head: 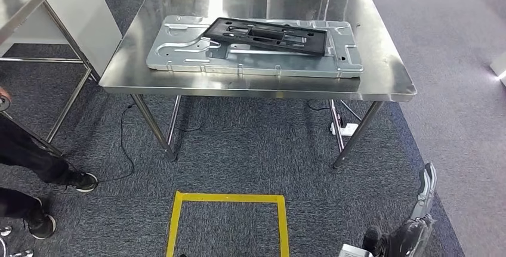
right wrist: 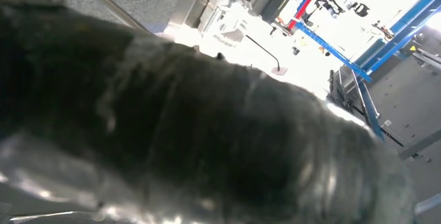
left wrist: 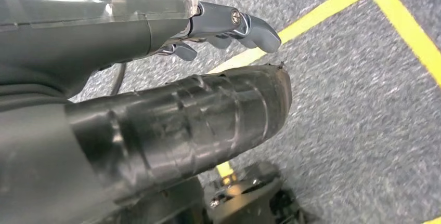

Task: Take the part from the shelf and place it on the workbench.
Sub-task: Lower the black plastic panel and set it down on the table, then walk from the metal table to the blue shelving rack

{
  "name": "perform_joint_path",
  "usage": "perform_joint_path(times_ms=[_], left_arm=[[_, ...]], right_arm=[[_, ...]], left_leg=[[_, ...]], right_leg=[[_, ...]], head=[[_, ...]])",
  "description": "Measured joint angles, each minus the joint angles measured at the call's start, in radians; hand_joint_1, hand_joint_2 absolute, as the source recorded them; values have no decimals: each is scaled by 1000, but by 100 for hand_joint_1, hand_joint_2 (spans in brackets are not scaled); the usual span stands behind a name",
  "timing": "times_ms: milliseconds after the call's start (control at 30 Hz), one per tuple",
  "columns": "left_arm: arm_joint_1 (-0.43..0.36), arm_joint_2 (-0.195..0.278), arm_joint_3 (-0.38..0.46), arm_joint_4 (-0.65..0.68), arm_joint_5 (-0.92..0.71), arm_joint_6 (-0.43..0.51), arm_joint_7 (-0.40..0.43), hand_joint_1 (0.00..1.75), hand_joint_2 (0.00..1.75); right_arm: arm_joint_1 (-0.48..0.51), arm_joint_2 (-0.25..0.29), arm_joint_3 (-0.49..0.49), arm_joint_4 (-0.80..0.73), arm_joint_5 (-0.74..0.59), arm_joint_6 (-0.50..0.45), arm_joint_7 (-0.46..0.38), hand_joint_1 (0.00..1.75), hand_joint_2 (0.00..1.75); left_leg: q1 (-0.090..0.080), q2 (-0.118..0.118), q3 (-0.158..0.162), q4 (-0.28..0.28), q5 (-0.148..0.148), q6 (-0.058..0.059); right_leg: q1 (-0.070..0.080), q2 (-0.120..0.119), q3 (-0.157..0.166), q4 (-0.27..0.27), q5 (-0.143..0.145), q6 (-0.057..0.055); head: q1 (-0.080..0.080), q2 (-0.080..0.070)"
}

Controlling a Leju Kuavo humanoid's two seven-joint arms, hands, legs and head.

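Steel, brushed and shiny, forms the desk [head: 382, 72], which stands on slim legs over grey carpet [head: 238, 149]. On it lies a flat stamped silver metal panel [head: 179, 51], and the part [head: 268, 35], a black rectangular frame with cut-out slots, rests across that panel, slightly askew and well inside the desk's edges. Bare steel rims the panel on all sides. Open carpet lies before the desk, marked by a yellow tape outline [head: 227, 198]. A person's dark shoes [head: 80, 180] stand at the left. The left hand [left wrist: 229, 24] hangs over the carpet with fingers loosely apart, grasping nothing. The right hand [right wrist: 208, 141] is open and empty.
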Motion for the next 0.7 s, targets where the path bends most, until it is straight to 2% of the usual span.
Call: perform_joint_path(times_ms=[33, 67, 100, 133, 167, 200, 233, 300, 333, 367, 400, 467, 500, 533, 567, 600, 633, 667, 700], left_arm=[[0, 0, 0, 0, 1, 0, 0, 0, 0], [1, 0, 1, 0, 2, 0, 0, 0, 0], [1, 0, 2, 0, 3, 0, 0, 0, 0], [1, 0, 3, 0, 3, 0, 0, 0, 0], [1, 0, 4, 0, 4, 0, 0, 0, 0], [1, 0, 5, 0, 4, 0, 0, 0, 0], [1, 0, 6, 0, 5, 0, 0, 0, 0], [1, 0, 8, 0, 7, 0, 0, 0, 0], [1, 0, 9, 0, 8, 0, 0, 0, 0], [3, 0, 10, 0, 9, 1, 0, 0, 0], [4, 0, 10, 0, 10, 1, 0, 0, 0], [5, 0, 11, 0, 10, 1, 0, 0, 0], [5, 0, 11, 0, 10, 1, 0, 0, 0], [5, 0, 11, 0, 10, 1, 0, 0, 0], [5, 0, 11, 0, 11, 1, 0, 0, 0], [5, 1, 11, 0, 11, 1, 0, 0, 0], [4, 1, 12, 0, 12, 1, 0, 0, 0], [3, 2, 12, 0, 12, 1, 0, 0, 0], [2, 2, 12, 0, 12, 1, 0, 0, 0]], right_arm=[[0, 0, 0, 0, -3, 0, 1, 0, 0], [0, 0, 0, 0, -5, 0, 1, 0, 0], [0, 0, 0, 0, -7, 0, 2, 0, 0], [0, 0, 0, 0, -8, 0, 2, 0, 0], [-1, 0, 0, 0, -8, 0, 2, 0, 0], [-1, 0, 0, -1, -9, 0, 2, 0, 0], [-1, 0, -1, -1, -9, 0, 2, 0, 0], [1, 0, -1, -1, -9, 0, 3, 0, 0], [2, 0, -1, -1, -10, 0, 4, 0, 0], [3, 0, -2, 0, -12, 0, 5, 0, 0], [3, 0, -2, 0, -13, 0, 5, 0, 0], [3, 0, -2, 0, -14, 0, 5, 0, 0], [3, 0, -2, 0, -15, 0, 5, 0, 0], [4, 0, -2, 1, -16, 0, 5, 0, 0], [4, 0, -2, 1, -17, 0, 5, 0, 0], [4, 0, -2, 1, -18, 0, 5, 0, 0], [5, 0, -2, 2, -20, 0, 5, 0, 0], [5, 0, -2, 2, -21, 0, 5, 0, 0], [6, 0, -2, 2, -22, 0, 5, 0, 0]], left_leg=[[0, 0, -20, 7, 10, -1], [0, 0, -41, 16, 19, -3], [0, 0, -61, 27, 27, -6], [-2, -1, -80, 39, 32, -10], [-3, -1, -94, 51, 37, -15], [-4, -2, -105, 61, 43, -20], [-3, -2, -112, 66, 49, -26], [1, -4, -120, 70, 61, -39], [3, -6, -126, 79, 48, -46], [5, -8, -136, 101, 17, -51], [8, -10, -148, 139, -30, -55], [10, -11, -173, 252, -123, -60], [11, -11, -177, 302, -140, -61], [11, -12, -171, 333, -133, -59], [11, -12, -151, 333, -105, -57], [11, -12, -116, 302, -71, -54], [10, -12, -62, 239, -51, -48], [7, -13, 0, 156, -48, -43], [5, -13, 53, 80, -61, -38]], right_leg=[[-1, 0, 10, 23, 18, 1], [-2, 0, 33, 15, 49, 2], [-4, 0, 75, -25, 75, 2], [-5, 0, 129, -91, 79, 1], [-5, 1, 180, -162, 67, -1], [-3, 3, 218, -219, 48, -4], [1, 4, 236, -254, 32, -8], [3, 3, 228, -267, 37, -22], [3, 2, 220, -268, 47, -30], [2, 0, 209, -269, 58, -39], [1, -3, 197, -270, 69, -46], [4, -5, 169, -269, 91, -52], [6, -5, 153, -268, 103, -52], [7, -6, 136, -267, 116, -52], [9, -6, 119, -264, 128, -51], [9, -6, 102, -262, 140, -50], [9, -6, 89, -259, 150, -47], [10, -6, 78, -255, 159, -44], [11, -6, 71, -253, 168, -39]], head=[[0, 0], [0, 0], [0, 0], [0, 0], [-1, 0], [-1, 0], [-1, 0], [-1, 0], [-2, 0], [-2, 0], [-3, 0], [-4, 0], [-4, 0], [-4, 0], [-4, 0], [-4, 0], [-4, 0], [-4, 0], [-4, 0]])
